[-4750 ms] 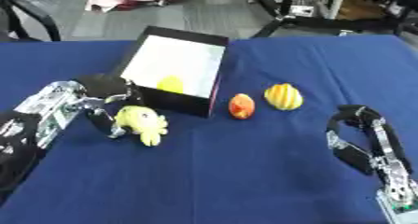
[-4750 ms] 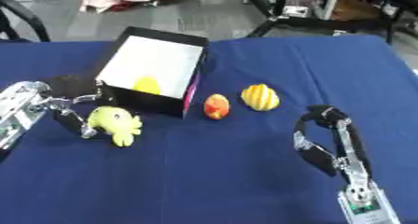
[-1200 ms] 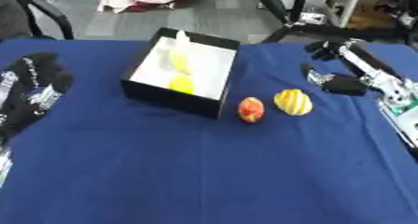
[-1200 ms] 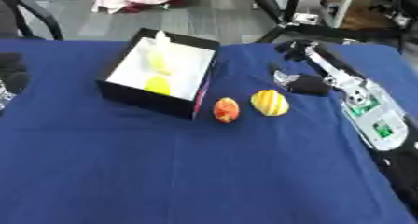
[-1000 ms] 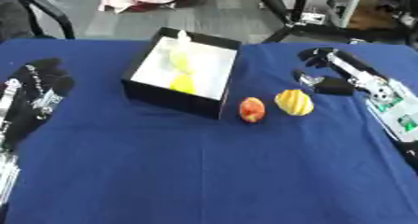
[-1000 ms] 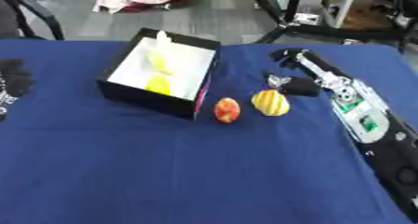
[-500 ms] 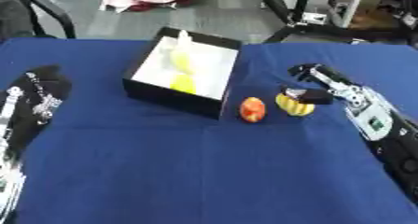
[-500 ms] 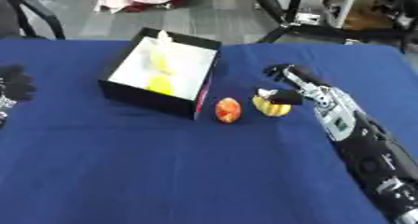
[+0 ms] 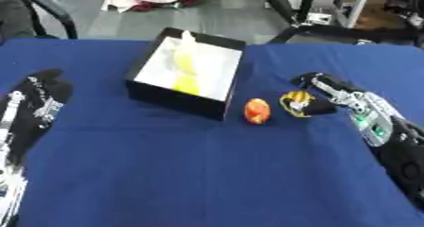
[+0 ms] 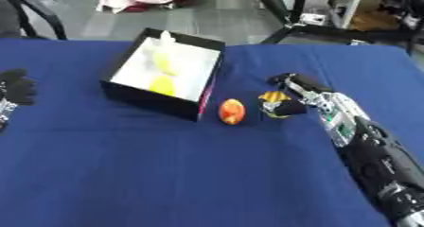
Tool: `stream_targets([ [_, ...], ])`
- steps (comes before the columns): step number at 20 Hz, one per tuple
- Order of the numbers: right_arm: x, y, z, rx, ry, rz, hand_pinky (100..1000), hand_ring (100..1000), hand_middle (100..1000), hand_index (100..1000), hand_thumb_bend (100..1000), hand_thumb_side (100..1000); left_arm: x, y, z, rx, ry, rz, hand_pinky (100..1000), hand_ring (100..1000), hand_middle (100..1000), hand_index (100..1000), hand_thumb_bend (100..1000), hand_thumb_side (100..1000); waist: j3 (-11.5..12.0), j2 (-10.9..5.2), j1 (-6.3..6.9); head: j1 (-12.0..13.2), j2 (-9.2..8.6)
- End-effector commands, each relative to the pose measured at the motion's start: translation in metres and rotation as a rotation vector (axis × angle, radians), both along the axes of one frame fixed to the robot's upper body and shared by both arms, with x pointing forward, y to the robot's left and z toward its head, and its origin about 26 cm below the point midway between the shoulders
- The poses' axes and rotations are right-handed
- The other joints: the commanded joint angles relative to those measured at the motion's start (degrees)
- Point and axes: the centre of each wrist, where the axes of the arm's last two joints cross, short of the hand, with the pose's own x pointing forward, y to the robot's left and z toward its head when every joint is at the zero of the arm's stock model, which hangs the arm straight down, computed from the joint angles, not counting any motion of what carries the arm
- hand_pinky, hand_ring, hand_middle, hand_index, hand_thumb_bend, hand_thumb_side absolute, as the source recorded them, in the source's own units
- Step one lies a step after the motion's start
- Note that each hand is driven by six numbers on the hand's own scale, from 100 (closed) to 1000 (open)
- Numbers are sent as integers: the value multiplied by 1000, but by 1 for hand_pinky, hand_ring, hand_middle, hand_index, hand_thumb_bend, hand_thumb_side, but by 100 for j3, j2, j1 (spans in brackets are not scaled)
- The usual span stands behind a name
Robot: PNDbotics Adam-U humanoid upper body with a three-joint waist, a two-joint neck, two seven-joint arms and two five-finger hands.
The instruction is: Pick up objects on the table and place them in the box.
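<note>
Right hand [image 9: 319, 97] curled around small yellow striped oval toy [image 9: 295, 101], beside orange egg-shaped toy [image 9: 257, 110], near black open-topped box [image 9: 187, 72]. Probably light, smooth, rolls easily; best gripped across middle. Left hand [image 9: 37, 100] idle, fingers relaxed.

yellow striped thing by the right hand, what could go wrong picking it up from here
The right hand is curled round the yellow striped object on the blue table. The orange object lies just beside it, so a sideways drag could knock or roll it away. The path to the black box passes over that orange object and the box's near wall, so a low carry might clip either. The box already holds yellow items, so a drop could land on top and bounce.
</note>
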Motion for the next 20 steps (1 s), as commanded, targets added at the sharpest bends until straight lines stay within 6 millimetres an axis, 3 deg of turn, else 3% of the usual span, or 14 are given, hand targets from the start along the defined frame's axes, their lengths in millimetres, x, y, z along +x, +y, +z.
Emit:
stream_targets([
  [1, 3, -16, 16, -53, -29, -18, 840, 819, 815, 888, 353, 643, 0, 3, 7, 15, -20, 2, 690, 680, 647, 817, 620, 750, -7, -59, -25, 5, -8],
  [4, 2, -21, 14, -83, -22, -32, 839, 818, 814, 886, 342, 592, -1, 3, 6, 18, -18, 3, 690, 680, 647, 817, 611, 754, -11, -61, -25, 9, -8],
  [9, 1, -28, 9, -129, -14, -78, 837, 816, 806, 873, 278, 419, -1, 3, 5, 19, -15, 7, 689, 680, 647, 817, 608, 756, -13, -60, -24, 14, -8],
  [16, -1, -36, 1, -156, 8, -111, 834, 808, 779, 826, 236, 314, -1, 3, 4, 18, -13, 9, 689, 679, 647, 817, 603, 758, -17, -60, -21, 12, -8],
  [20, -1, -36, -1, -159, 7, -116, 827, 794, 734, 743, 215, 246, -1, 3, 5, 16, -14, 9, 689, 679, 647, 817, 599, 760, -11, -59, -17, 11, -8],
])
